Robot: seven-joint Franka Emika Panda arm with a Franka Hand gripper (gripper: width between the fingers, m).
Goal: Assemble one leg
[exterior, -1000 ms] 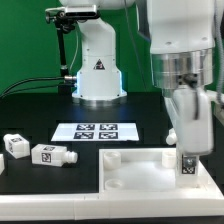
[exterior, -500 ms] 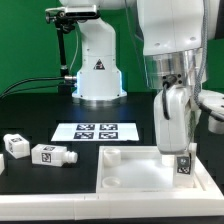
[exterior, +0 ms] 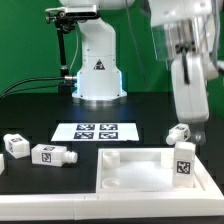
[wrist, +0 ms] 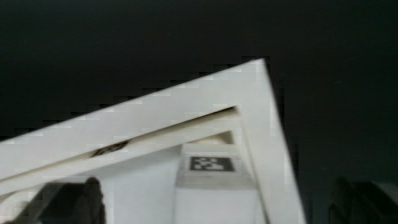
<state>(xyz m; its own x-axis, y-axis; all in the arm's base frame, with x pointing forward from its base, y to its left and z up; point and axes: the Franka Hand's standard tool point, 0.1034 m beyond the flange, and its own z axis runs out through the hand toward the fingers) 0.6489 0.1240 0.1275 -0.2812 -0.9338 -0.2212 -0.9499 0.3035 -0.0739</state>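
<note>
A white leg (exterior: 183, 161) with a tag sticker stands upright at the near corner of the large white panel (exterior: 130, 172) on the exterior view's right. My gripper (exterior: 190, 118) hangs above it, apart from it, and holds nothing. In the wrist view the same leg (wrist: 214, 165) stands on the panel (wrist: 160, 130), between my dark fingertips (wrist: 71, 202), which are spread wide on either side without touching it. A second leg (exterior: 178, 132) lies just behind the panel. Two more legs (exterior: 15, 145) (exterior: 50, 154) lie on the exterior view's left.
The marker board (exterior: 95, 131) lies flat on the black table behind the panel. The white robot base (exterior: 98, 70) stands at the back, with a dark camera stand (exterior: 66, 40) beside it.
My gripper has let go of the leg and risen away from it. The leg stays upright at the panel's corner.
</note>
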